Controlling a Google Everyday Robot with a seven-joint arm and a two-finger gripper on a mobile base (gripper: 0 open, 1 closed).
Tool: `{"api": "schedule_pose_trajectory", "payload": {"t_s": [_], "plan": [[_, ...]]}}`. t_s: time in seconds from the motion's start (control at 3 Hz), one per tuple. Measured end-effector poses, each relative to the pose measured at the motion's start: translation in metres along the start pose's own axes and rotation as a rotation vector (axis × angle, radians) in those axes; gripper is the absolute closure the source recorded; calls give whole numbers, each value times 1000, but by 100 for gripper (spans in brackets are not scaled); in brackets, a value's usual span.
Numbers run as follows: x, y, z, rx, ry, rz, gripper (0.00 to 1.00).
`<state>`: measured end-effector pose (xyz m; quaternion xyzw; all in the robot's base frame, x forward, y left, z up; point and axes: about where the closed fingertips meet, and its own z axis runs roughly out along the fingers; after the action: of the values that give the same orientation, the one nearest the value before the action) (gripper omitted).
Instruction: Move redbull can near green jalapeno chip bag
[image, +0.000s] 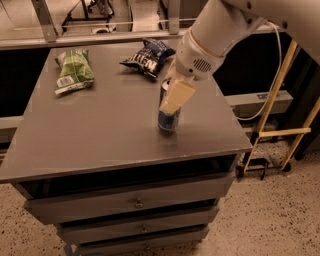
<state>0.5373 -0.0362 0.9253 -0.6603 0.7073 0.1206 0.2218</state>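
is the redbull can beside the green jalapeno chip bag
No, the redbull can stands at the gripper, well apart from the green jalapeno chip bag.

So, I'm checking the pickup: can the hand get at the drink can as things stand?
Likely yes: the hand sits at the top of the can, front right on the table; the green bag and blue bag lie well away.
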Motion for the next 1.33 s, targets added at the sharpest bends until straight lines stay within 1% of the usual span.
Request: {"api": "schedule_pose_trajectory", "payload": {"t_s": [0.33, 0.67, 1.0, 1.33], "plan": [[-20, -34, -15, 10, -21, 31, 100], [-73, -68, -37, 68, -86, 8, 100], [-74, -69, -36, 68, -88, 6, 100], [-103, -91, 2, 45, -92, -41, 100]]}}
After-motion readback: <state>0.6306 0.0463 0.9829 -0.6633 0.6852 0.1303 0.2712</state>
